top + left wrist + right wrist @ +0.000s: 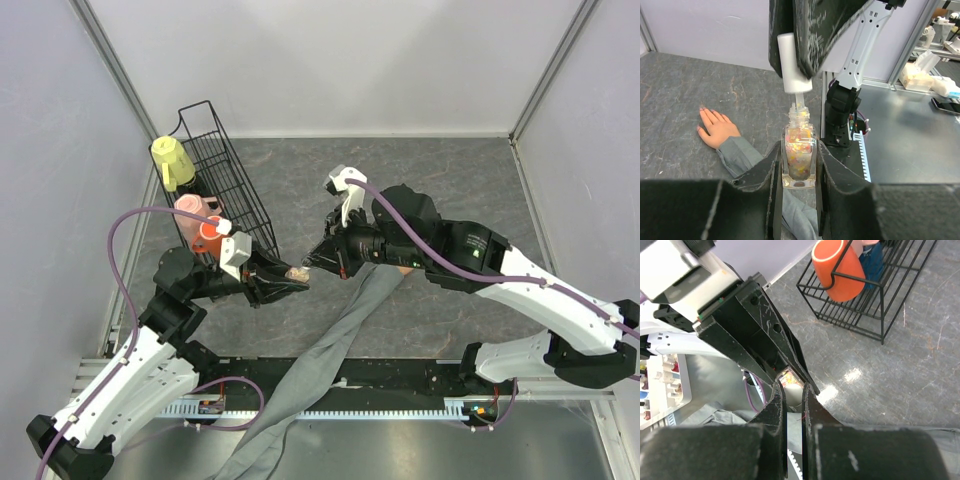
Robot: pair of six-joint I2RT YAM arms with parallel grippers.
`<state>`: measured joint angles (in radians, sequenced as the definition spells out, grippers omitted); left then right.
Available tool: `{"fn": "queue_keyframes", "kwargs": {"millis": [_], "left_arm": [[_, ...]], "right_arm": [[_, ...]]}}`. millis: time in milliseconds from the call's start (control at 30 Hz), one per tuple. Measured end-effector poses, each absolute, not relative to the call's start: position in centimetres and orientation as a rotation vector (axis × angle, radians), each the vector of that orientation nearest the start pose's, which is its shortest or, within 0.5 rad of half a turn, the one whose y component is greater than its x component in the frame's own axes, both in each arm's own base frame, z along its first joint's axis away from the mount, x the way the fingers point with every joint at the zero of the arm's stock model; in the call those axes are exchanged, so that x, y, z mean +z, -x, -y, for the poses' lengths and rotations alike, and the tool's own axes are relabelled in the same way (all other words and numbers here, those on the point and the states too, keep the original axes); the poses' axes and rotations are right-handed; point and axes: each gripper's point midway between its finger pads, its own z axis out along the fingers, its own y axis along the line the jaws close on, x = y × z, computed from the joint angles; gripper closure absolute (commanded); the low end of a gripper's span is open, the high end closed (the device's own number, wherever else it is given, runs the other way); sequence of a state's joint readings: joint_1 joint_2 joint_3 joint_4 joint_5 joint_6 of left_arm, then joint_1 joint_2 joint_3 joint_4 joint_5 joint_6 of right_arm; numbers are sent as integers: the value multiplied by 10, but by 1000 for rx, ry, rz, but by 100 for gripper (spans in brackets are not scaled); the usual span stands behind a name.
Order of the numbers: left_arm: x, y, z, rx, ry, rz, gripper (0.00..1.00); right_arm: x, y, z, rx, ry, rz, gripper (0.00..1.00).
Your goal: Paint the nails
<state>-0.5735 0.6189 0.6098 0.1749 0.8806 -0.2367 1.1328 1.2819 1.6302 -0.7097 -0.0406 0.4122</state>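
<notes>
Grey stone-look tabletop [680, 80], plain pale walls behind. Left gripper [799, 152] is clamped tight on a little glitter nail polish bottle [799, 142], holding it upright. Right gripper [322, 257] is right above it, pinching the white cap [791, 60]. The cap sits just over the bottle neck, with the brush stem dipping inside. Mannequin hand [717, 129] lies flat on the table, off to one side of the bottle, grey sleeve [740, 152] trailing back. The nails [702, 109] look pinkish and are well apart from the brush. Black wire rack [235, 190] with an orange cup [837, 270] stands near the left arm.
</notes>
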Motion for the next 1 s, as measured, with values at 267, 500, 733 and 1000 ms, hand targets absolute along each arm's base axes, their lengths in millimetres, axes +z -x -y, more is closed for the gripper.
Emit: {"fn": "queue_keyframes", "kwargs": {"millis": [267, 500, 733, 1000], "left_arm": [[312, -120, 245, -1251, -994, -1251, 98], [311, -121, 244, -1245, -981, -1263, 98], [308, -139, 242, -1186, -888, -1317, 98], [296, -163, 246, -1150, -835, -1379, 98]], "right_arm": [[369, -136, -352, 1033, 765, -1970, 100], [363, -136, -358, 1041, 756, -1962, 100], [355, -154, -356, 953, 431, -1966, 100], [347, -177, -369, 616, 29, -1990, 100]]}}
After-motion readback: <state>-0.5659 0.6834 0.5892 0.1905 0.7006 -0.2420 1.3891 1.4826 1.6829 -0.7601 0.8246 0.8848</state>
